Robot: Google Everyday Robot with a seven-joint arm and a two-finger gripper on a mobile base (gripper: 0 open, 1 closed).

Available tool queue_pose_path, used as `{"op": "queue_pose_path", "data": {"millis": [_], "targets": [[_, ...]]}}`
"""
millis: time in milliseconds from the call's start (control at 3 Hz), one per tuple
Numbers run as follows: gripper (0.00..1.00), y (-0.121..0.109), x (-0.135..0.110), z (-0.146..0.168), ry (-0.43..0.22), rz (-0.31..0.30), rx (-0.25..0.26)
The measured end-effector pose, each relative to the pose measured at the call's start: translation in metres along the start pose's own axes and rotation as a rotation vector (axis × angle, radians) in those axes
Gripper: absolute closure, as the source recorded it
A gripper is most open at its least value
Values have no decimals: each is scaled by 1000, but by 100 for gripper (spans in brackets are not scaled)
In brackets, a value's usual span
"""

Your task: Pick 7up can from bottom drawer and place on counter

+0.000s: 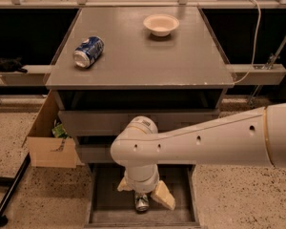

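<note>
The 7up can [142, 202] lies in the open bottom drawer [105, 209], its silver end facing the camera; most of its body is hidden under my wrist. My gripper [143, 194] reaches down into the drawer from the right and is open. One tan finger [124, 185] is left of the can and the other finger [163, 195] is right of it, so the can sits between them. I cannot tell whether either finger touches it. The counter [148, 56] is the grey top above the drawers.
A blue-and-white can [88, 52] lies on its side at the counter's left. A cream bowl [160, 24] stands at the back. A cardboard box [50, 140] sits on the floor left of the cabinet. A black rail [9, 194] crosses the floor at lower left.
</note>
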State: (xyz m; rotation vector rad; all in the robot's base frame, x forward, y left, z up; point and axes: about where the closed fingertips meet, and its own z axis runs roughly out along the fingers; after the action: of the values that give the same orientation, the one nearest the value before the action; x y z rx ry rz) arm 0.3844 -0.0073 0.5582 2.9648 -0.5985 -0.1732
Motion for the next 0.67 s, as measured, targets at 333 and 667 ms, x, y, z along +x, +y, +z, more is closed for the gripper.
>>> {"op": "queue_pose_path", "data": {"millis": [333,667], "targets": [[0,-2,-1,2,-16,12,28],[0,-10,-3,35,-110,25,88]]}}
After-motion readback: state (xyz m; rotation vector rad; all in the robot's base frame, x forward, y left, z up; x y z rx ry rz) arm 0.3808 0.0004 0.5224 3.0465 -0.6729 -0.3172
